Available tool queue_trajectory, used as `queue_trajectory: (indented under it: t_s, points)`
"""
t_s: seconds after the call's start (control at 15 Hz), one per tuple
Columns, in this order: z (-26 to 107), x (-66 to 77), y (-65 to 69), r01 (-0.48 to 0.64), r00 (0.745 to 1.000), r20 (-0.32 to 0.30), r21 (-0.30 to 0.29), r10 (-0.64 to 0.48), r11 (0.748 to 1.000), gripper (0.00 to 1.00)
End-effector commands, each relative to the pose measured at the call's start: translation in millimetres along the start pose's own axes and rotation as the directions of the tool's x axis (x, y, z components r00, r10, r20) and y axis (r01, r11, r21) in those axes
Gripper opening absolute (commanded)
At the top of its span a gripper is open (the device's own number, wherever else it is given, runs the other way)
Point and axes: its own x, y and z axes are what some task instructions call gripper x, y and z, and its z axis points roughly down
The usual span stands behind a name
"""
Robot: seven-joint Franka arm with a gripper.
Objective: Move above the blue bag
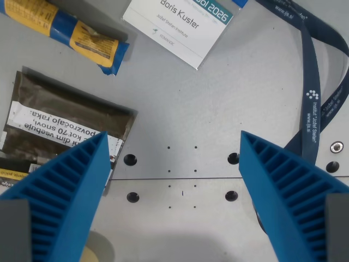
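The blue bag (65, 24) is a rolled blue package with yellow labels. It lies slanted on the grey table at the wrist view's top left, partly cut off by the edge. My gripper (173, 136) is open and empty. Its two blue ribbed fingers (65, 196) rise from the bottom corners. Bare table with screw holes lies between them. The bag is well off to the upper left of the gap between the fingers, not under it.
A brown pouch (71, 117) with a white warning label lies at the left, partly behind the left finger. A white name badge (180, 24) sits at the top, and its dark blue lanyard (313, 93) runs down the right side. A pale round object (97, 250) shows at the bottom.
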Motion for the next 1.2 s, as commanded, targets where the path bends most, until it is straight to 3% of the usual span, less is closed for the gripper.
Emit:
queue_trajectory:
  t_s: [0.07, 0.73, 0.93, 1.2]
  points:
    - [-1.7, -0.1, 0.0, 0.000, 1.000, -0.004, 0.000, 0.000, 1.000, 1.00]
    - [3.5, 1.4, -3.5, 0.108, 0.994, -0.009, 0.005, -0.108, 0.994, 1.00]
    - [9.2, 3.1, -7.5, 0.188, 0.982, -0.020, 0.010, -0.187, 0.982, 1.00]
    - [23.7, 6.6, -18.1, 0.317, 0.948, -0.033, 0.016, -0.316, 0.948, 1.00]
